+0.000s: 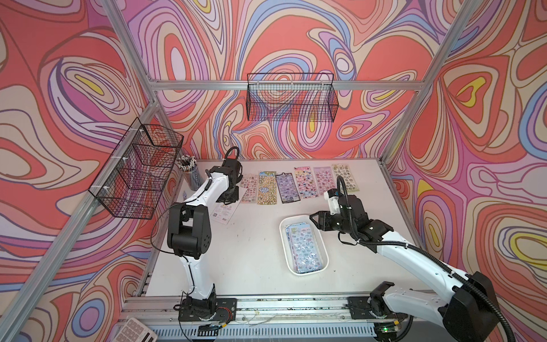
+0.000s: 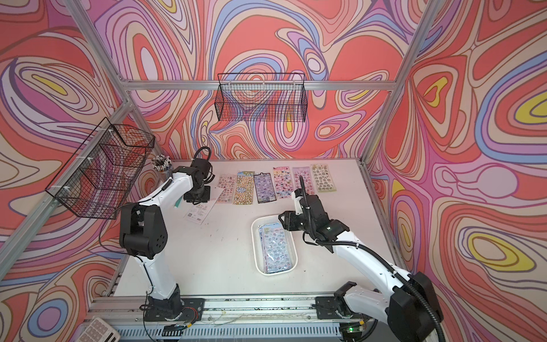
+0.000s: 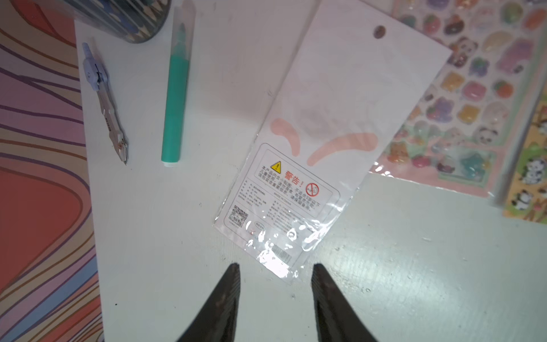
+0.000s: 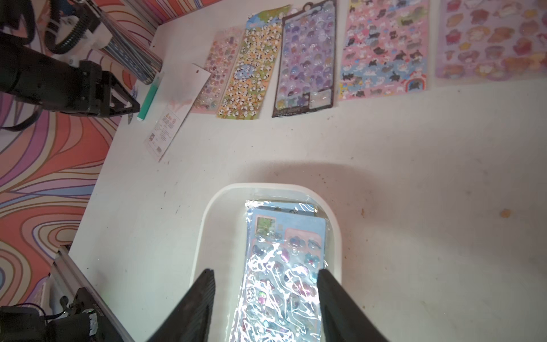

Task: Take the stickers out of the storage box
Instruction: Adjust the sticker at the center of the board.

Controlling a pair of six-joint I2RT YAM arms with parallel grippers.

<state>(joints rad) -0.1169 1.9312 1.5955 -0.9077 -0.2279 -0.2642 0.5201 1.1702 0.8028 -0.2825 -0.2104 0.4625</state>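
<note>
1. The white box [image 1: 283,239] sits on the table [image 1: 251,251], on the right arm's side.
2. A pile of stickers [image 1: 303,247] lies flat inside the box. The top one is shiny and blue.
3. The right claw [image 4: 265,271] hangs over the far end of the box, above the pile. Its two fingers stand wide apart and hold nothing.
4. The left claw [image 3: 273,268] points down at the far left part of the table. Its fingers are apart with a middle-sized gap, and nothing is held.
5. Under the left claw lies a white-backed sheet [image 3: 310,133], face down and tilted. Its near end shows between the fingertips in the left wrist view. They do not touch it.
6. One corner of that sheet lies over the edge of a pink sheet [image 1: 248,189].
7. The pink sheet starts a row along the far side of the table, well apart from the box. Next come a panda sheet [image 1: 267,187], a purple sheet [image 1: 286,188], a cat sheet [image 1: 305,182], a light purple sheet [image 1: 322,179] and a pale green sheet [image 1: 342,170].
8. A green pen [image 3: 174,97] and a small metal compass [image 3: 103,97] lie beside the white-backed sheet, near a cup of pencils [image 1: 188,168].
9. Two black wire baskets hang on the frame, one at the back [image 1: 291,97] and one at the left [image 1: 139,171].
</note>
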